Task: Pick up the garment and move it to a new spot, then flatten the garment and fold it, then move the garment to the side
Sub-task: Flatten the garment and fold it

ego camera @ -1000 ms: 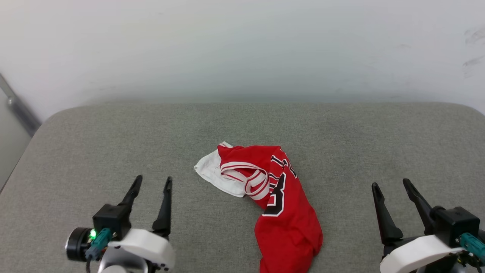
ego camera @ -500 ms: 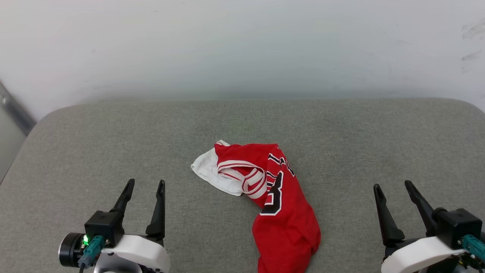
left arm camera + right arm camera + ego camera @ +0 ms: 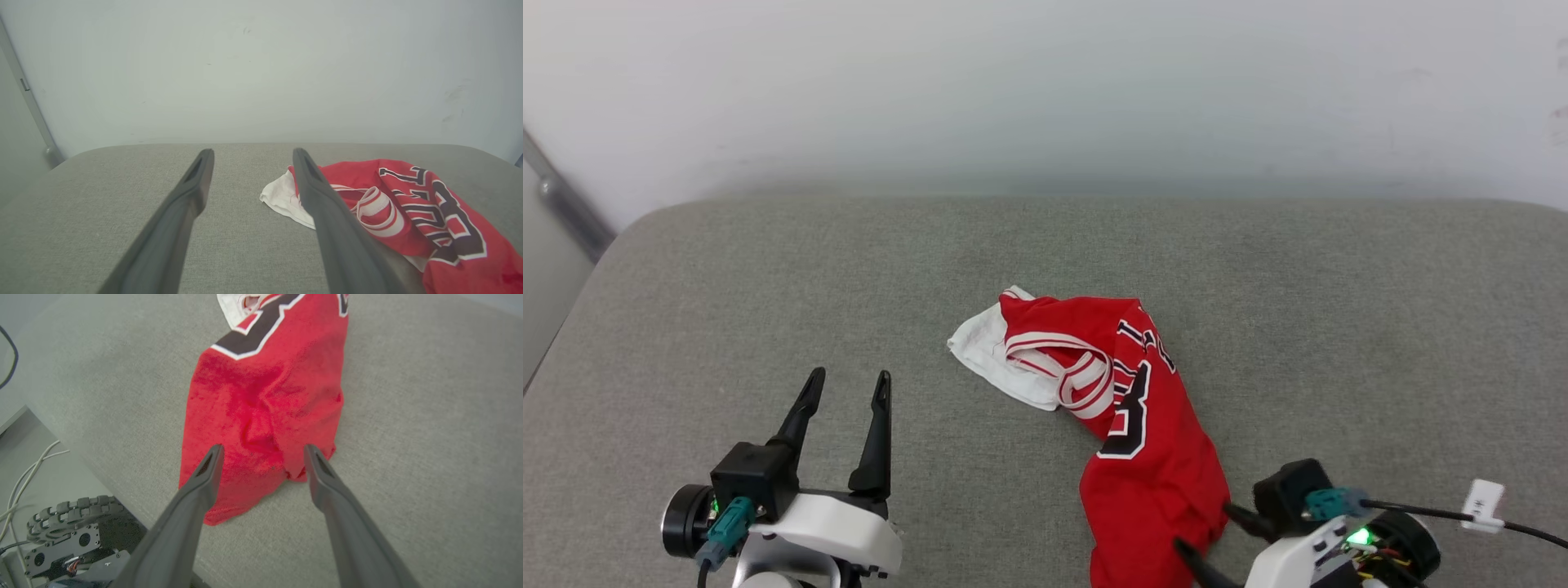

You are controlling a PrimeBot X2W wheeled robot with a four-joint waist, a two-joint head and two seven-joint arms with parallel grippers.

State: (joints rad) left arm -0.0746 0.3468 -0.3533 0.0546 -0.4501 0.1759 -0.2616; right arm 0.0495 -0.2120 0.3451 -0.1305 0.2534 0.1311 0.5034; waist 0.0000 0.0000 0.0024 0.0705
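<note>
None of the task's steps looks done: the garment (image 3: 1127,408) lies bunched and twisted on the grey padded surface (image 3: 768,286), its white sleeve and striped trim at the far end and plain red cloth at the near end. It is not lifted, flattened or folded, so the pick-up, the move, the smoothing, the fold and the final shift aside are all left. The right gripper (image 3: 262,448) hangs over the garment's near end with its two fingers spread apart and nothing between them; whether the tips touch the cloth I cannot tell. The left gripper (image 3: 849,377) sits well to the left of the garment, fingers likewise apart and empty. Beyond the garment, and to both its sides, bare surface runs wide, giving ample room to lay it out. The garment's near end, though, lies close to the surface's front edge (image 3: 122,486), so dragging it nearer would likely spill cloth over that edge. The wall (image 3: 1045,82) stands well beyond the garment.
</note>
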